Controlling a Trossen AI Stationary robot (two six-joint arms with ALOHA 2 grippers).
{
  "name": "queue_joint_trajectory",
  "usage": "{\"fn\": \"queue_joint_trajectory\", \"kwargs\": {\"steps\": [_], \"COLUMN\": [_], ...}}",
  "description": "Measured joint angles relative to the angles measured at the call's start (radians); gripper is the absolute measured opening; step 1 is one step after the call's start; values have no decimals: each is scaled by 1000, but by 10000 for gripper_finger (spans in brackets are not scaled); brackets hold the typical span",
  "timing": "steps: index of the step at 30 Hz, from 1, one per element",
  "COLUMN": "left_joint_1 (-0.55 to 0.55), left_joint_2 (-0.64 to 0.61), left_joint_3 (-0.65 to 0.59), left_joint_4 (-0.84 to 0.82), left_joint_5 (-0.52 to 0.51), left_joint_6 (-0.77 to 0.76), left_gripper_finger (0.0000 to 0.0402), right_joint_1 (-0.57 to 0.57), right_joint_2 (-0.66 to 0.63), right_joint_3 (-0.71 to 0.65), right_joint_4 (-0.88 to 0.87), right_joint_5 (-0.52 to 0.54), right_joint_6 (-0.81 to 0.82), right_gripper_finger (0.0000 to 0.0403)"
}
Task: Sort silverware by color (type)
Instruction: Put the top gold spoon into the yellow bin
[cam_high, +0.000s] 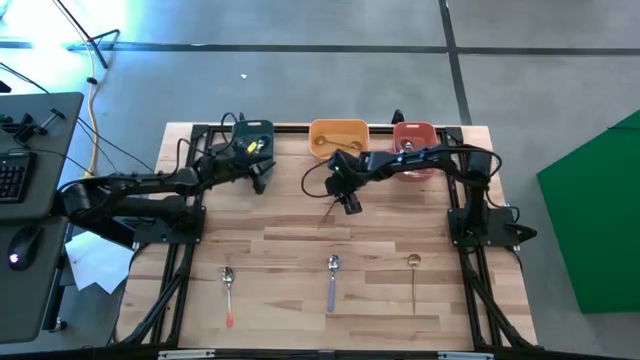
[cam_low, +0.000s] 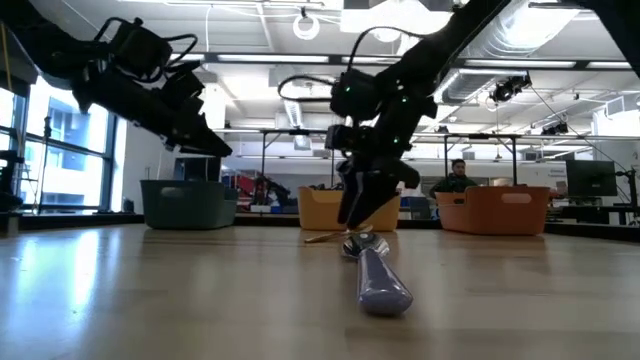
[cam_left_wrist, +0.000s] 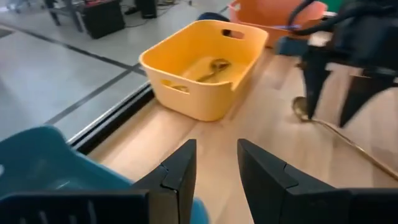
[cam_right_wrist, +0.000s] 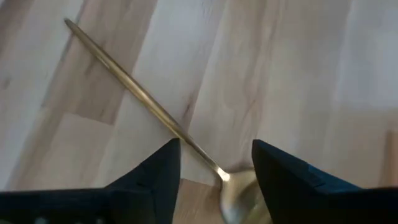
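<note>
A gold spoon (cam_high: 326, 213) lies flat on the table in front of the orange bin (cam_high: 338, 136). My right gripper (cam_high: 350, 205) hangs over it, pointing down and open. In the right wrist view its fingertips (cam_right_wrist: 216, 168) stand on either side of the spoon's neck (cam_right_wrist: 205, 158), just behind the bowl (cam_right_wrist: 239, 196); I see no touch. My left gripper (cam_high: 262, 180) is open and empty beside the teal bin (cam_high: 252, 138). Another gold spoon (cam_left_wrist: 211, 67) lies inside the orange bin. Near the front edge lie a red-handled spoon (cam_high: 229, 295), a blue-handled spoon (cam_high: 332, 283) and a gold spoon (cam_high: 413, 280).
The teal, orange and red (cam_high: 415, 140) bins stand in a row along the table's far edge. The arms' black frames run down both sides of the table. Bare wood lies between the bins and the front row of spoons.
</note>
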Motion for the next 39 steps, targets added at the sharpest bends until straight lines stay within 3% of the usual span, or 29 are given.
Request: {"fn": "queue_joint_trajectory", "kwargs": {"steps": [9, 17, 22, 29, 33, 39], "left_joint_1": [-63, -69, -69, -69, -69, -74], "left_joint_2": [-11, -11, -11, -10, -10, -10], "left_joint_3": [-28, -28, -28, -27, -27, -27], "left_joint_4": [24, 23, 17, 15, 17, 15], "left_joint_5": [-8, -9, -11, -12, -9, -9], "left_joint_6": [3, 3, 10, 2, 1, -17], "left_gripper_finger": [106, 106, 106, 106, 106, 106], "right_joint_1": [-30, -32, -37, -73, -161, -341], "right_joint_2": [75, 73, 8, -178, -218, -168], "right_joint_3": [74, 74, 67, 70, 72, 71], "right_joint_4": [-94, -124, -199, -177, -148, -68], "right_joint_5": [-27, -26, 18, 76, 116, 56], "right_joint_6": [-52, -54, -11, 12, 15, 21], "right_gripper_finger": [103, 7, 5, 2, 2, 1]}}
